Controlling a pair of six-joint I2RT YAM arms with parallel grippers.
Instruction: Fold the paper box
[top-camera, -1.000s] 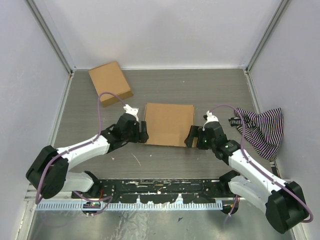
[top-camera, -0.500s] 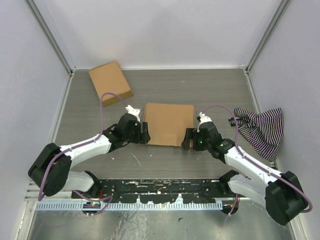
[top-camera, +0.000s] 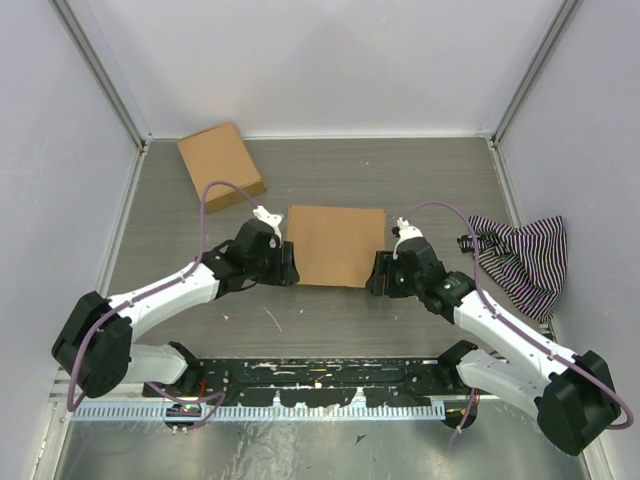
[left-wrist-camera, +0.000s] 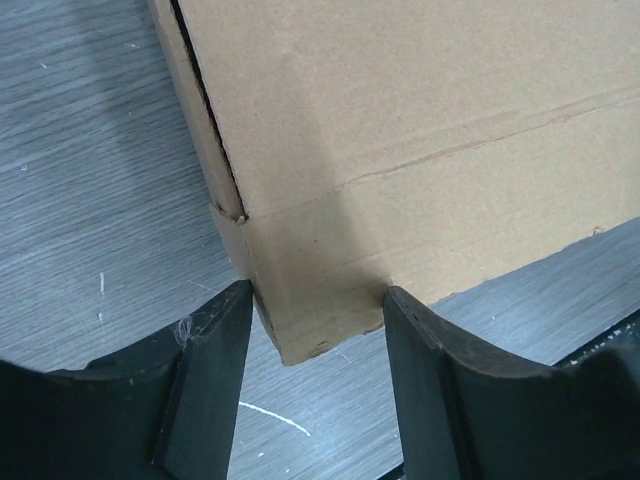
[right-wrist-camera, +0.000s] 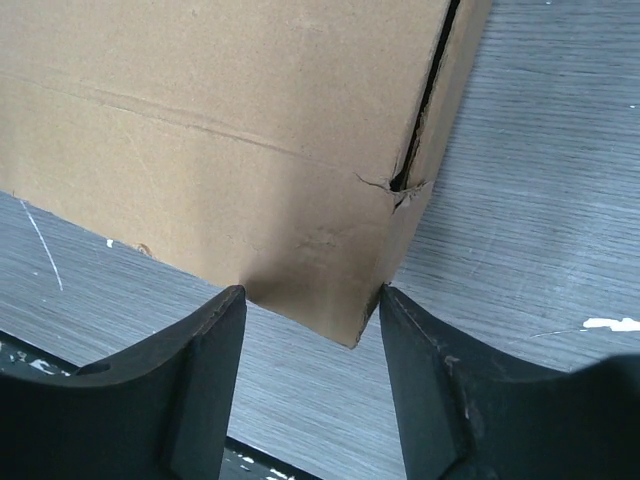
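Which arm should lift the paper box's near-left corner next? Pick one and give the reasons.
Left. The left fingers pinch that very corner of the paper box. The right fingers pinch the near-right corner, so that arm would probably have to let go and reach across.

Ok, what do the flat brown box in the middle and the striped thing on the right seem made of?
Paper box: plain brown cardboard, matte, with crease lines and a torn corner edge. Striped cloth: apparently soft fabric, lying crumpled in folds.
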